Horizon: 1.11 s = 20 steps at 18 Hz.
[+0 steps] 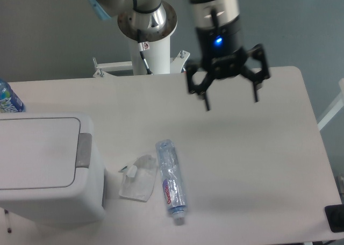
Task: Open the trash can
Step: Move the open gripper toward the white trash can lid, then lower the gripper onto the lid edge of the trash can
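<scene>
The end effector [231,101] hangs above the far part of the white tabletop [258,164], its two dark fingers spread wide with nothing between them. A blue light glows on its black body just above the fingers, and the silver wrist section rises out of the top of the view.

The trash can [45,170] sits well apart from the end effector, down and to the left of it in the picture, at the near left corner of the tabletop. It is a large boxy white bin with rounded corners. Its flat white lid [35,151] lies closed, and the grey push-button strip [84,150] runs along the lid's edge on the side facing the end effector.

Below the end effector and slightly left, between it and the near table edge, a clear plastic bottle [170,181] lies on its side. Its label carries red and blue print, too blurred to read. Just beside the bottle, toward the trash can, lies a crumpled clear plastic wrapper [137,181].

Far to the left of the end effector, past the trash can's back edge, part of another bottle [8,99] with a blue label shows at the picture's edge; its writing cannot be made out. The arm's white base column [148,51] stands to the upper left of the end effector.
</scene>
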### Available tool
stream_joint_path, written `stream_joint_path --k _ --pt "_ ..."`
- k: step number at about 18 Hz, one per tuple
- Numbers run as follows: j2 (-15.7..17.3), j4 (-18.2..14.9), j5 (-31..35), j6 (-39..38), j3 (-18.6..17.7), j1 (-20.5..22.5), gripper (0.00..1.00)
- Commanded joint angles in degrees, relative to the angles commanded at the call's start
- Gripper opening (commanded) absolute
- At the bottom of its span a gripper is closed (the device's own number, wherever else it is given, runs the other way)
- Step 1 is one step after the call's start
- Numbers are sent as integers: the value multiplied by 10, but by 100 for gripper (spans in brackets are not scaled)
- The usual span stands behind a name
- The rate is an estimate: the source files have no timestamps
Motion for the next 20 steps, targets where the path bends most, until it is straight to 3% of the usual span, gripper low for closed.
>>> stream_joint_path --k 7,20 --pt "-28 0 -80 -141 30 -33 100" --pt "-40 -2 -136 -181 19 -66 100"
